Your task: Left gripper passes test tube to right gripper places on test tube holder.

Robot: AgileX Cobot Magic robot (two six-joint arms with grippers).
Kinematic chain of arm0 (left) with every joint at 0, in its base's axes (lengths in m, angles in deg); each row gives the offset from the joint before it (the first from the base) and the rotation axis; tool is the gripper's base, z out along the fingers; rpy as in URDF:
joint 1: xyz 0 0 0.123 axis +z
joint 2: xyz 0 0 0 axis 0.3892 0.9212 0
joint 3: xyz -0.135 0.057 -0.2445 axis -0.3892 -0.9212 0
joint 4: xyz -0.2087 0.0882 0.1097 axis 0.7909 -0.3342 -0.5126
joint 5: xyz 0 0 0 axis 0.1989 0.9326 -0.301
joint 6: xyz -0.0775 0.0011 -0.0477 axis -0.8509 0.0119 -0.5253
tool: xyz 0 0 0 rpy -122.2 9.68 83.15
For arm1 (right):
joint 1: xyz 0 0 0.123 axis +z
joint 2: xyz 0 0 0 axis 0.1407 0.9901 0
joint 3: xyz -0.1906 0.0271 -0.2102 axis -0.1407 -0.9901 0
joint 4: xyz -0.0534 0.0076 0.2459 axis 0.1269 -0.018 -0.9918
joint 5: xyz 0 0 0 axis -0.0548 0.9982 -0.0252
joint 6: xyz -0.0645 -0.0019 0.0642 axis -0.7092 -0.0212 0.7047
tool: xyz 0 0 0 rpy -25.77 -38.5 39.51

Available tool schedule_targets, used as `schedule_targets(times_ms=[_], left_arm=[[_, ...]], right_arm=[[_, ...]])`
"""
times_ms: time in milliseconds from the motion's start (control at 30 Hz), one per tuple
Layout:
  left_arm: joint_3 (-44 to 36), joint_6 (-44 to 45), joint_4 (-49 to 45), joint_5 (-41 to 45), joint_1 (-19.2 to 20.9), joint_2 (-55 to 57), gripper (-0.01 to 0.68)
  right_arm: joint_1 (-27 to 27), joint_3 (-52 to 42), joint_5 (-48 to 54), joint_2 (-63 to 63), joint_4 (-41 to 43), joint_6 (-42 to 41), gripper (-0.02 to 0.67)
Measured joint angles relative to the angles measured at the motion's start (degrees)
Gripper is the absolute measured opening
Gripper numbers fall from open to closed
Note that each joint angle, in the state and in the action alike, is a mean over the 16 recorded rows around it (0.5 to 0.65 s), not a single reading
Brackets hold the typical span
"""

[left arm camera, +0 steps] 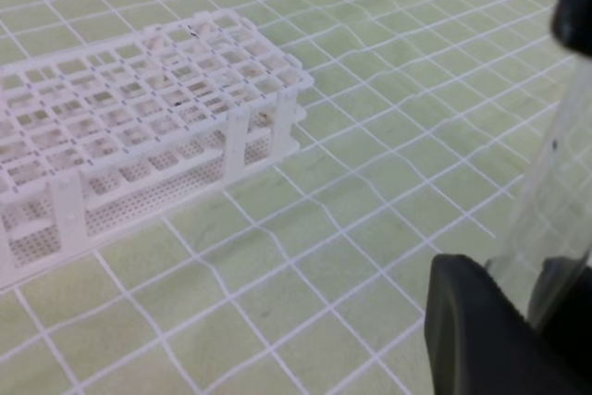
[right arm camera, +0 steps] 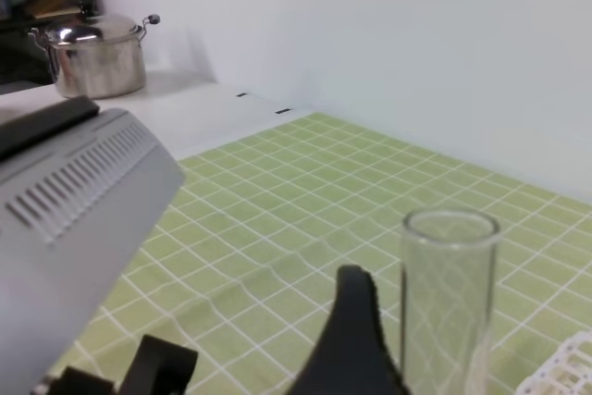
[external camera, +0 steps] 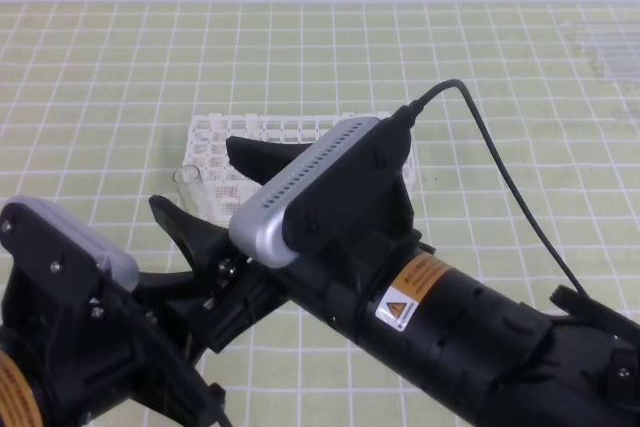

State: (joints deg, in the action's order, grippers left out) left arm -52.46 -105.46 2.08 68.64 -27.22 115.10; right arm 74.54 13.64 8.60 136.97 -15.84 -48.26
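- the left gripper [external camera: 195,237] sits low at the left of the exterior high view, its black fingers pointing up and right, closed on the test tube [external camera: 188,181], which stands up out of the grip.
- its silver-grey block [external camera: 75,237] rides on top of the black wrist at the lower left corner.
- the right gripper [external camera: 250,162] reaches in from the lower right, across the left one, jaws spread wide.
- the right arm [external camera: 480,332] slants up and left, an orange label [external camera: 410,290] on its upper side and a silver-grey camera block [external camera: 300,192] set crosswise above the wrist.
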Motion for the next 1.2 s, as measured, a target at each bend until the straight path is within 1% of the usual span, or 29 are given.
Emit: schedule_targets(times_ms=[167, 300, 467, 700, 900, 1000, 1200], left_arm=[[0.0, 0.2, -0.3, 0.6, 0.0, 0.0, 0.016], [0.0, 0.2, -0.4, 1.2, 0.0, 0.0, 0.034], [0.0, 0.2, -0.5, 1.5, 0.0, 0.0, 0.022], [0.0, 0.2, -0.5, 1.7, 0.0, 0.0, 0.028], [0.0, 0.2, -0.4, 1.9, 0.0, 0.0, 0.016], [0.0, 0.1, -0.4, 2.1, 0.0, 0.0, 0.028], [0.0, 0.1, -0.3, 2.2, 0.0, 0.0, 0.034]], right_arm=[[0.0, 0.0, 0.0, 0.0, 0.1, 0.0, 0.493], [0.0, 0.0, 0.0, 0.0, 0.1, 0.0, 0.483], [0.0, 0.1, 0.1, 0.3, 0.2, 0.0, 0.471], [0.0, 0.8, 0.4, 1.4, 0.4, 0.0, 0.466], [0.0, 1.5, 0.5, 2.4, 0.8, 0.0, 0.465], [0.0, 1.7, 0.5, 2.8, 1.1, 0.0, 0.462], [0.0, 1.8, 0.4, 3.1, 1.7, 0.0, 0.43]])
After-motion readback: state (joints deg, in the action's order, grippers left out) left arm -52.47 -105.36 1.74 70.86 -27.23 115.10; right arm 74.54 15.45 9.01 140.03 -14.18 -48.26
